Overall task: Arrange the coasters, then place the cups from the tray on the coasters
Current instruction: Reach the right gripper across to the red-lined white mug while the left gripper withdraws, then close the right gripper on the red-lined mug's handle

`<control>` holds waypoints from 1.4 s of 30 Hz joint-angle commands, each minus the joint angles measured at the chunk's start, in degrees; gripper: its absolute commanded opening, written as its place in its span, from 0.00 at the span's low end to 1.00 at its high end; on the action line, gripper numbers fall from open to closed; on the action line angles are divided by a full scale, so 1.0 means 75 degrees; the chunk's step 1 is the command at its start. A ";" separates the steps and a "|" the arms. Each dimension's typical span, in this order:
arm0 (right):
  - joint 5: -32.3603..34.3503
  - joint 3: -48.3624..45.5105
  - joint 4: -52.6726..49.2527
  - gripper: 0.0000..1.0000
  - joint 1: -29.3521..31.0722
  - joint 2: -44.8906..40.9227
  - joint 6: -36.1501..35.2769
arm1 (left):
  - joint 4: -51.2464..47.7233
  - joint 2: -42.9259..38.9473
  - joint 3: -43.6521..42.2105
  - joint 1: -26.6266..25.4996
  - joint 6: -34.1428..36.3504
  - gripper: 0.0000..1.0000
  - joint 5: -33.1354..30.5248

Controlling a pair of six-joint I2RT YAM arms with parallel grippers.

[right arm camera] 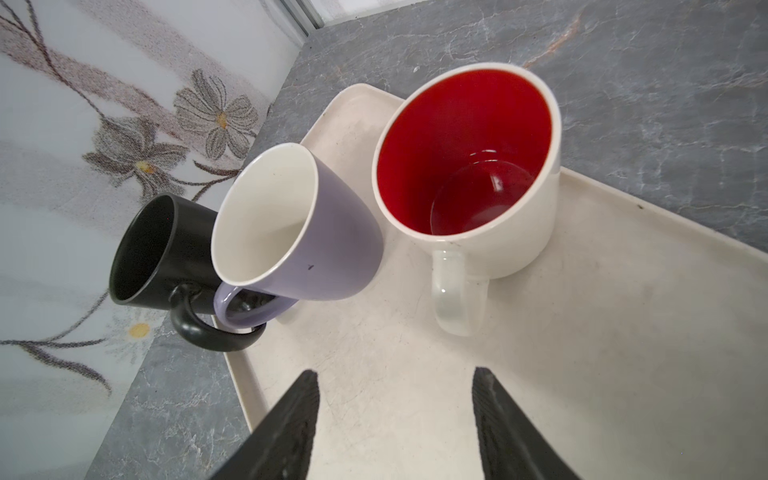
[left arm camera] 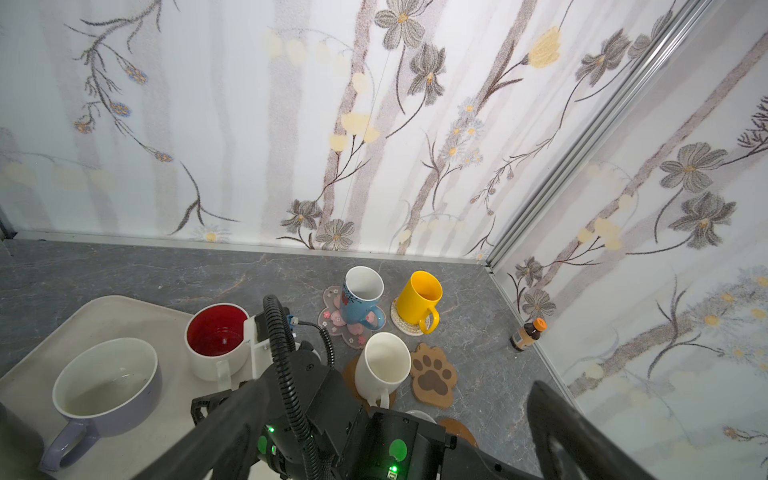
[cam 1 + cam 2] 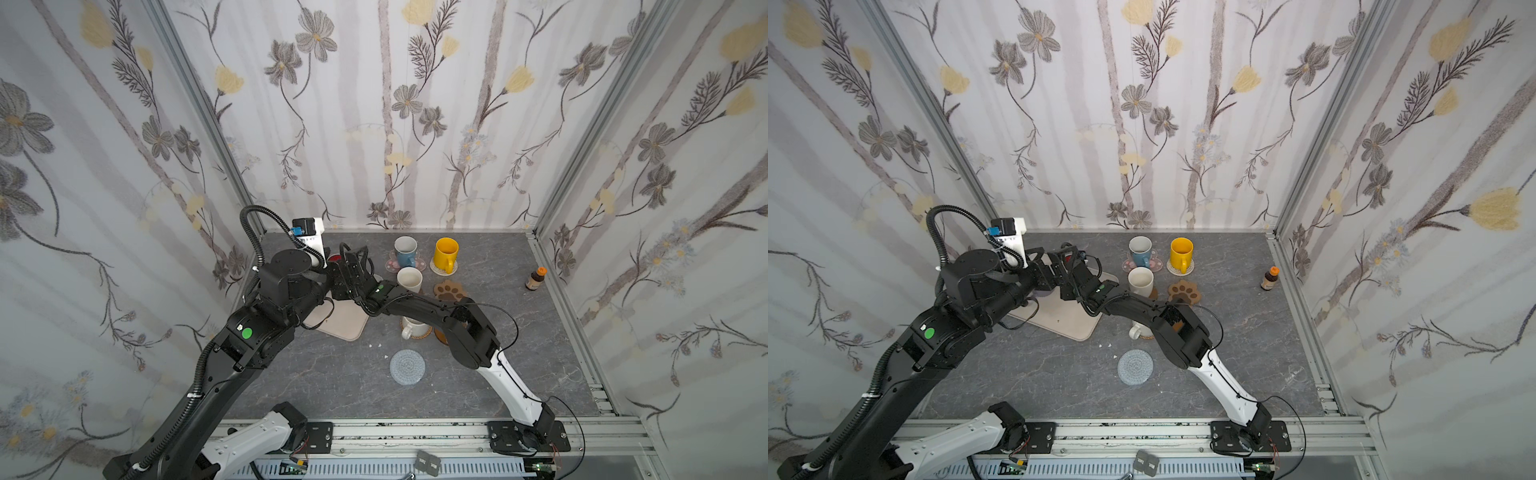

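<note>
One right arm (image 3: 415,309) stretched over tray (image 3: 347,326) | pincer (image 1: 394,372) parted, facing red-lined cup (image 1: 465,166)

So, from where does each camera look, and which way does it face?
Top views: high above the front rail, facing down and toward the back wall; both show the left arm and right arm over the table.
Left wrist: over the tray, facing the back right corner; the right arm crosses its foreground.
Right wrist: low over the tray, facing three mugs; its open right gripper shows.
Shared: both wrist views show the red-lined mug.
</note>
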 commanded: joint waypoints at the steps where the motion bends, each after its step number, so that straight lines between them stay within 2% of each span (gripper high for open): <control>1: 0.0350 0.0280 0.0428 0.59 0.0013 0.0277 0.0323 | 0.0049 -0.0079 -0.0101 0.0022 -0.0059 1.00 0.0051; 9: 0.0507 0.1482 0.0225 0.58 -0.0016 0.1101 0.0332 | 0.0049 -0.0248 -0.0214 0.0023 0.0054 1.00 0.0127; 18: 0.0693 0.1694 0.0274 0.49 -0.0112 0.1345 0.0556 | 0.0034 -0.0367 -0.0633 0.0027 0.0087 1.00 0.0156; 22: 0.0896 0.1710 0.0163 0.44 -0.0118 0.1352 0.0415 | 0.0038 -0.0343 -0.0694 0.0026 0.0089 1.00 0.0178; 35: 0.1110 0.1904 -0.0282 0.34 -0.0138 0.1390 0.0142 | 0.0038 -0.0395 -0.0754 0.0026 0.0101 1.00 0.0162; 38: 0.1018 0.1902 -0.0261 0.35 -0.0140 0.1381 0.0113 | 0.0026 -0.0442 -0.0788 0.0035 0.0089 1.00 0.0144; 42: 0.0820 0.1900 -0.0052 0.45 -0.0082 0.1421 0.0129 | 0.0026 -0.0516 -0.0826 0.0043 0.0077 1.00 0.0139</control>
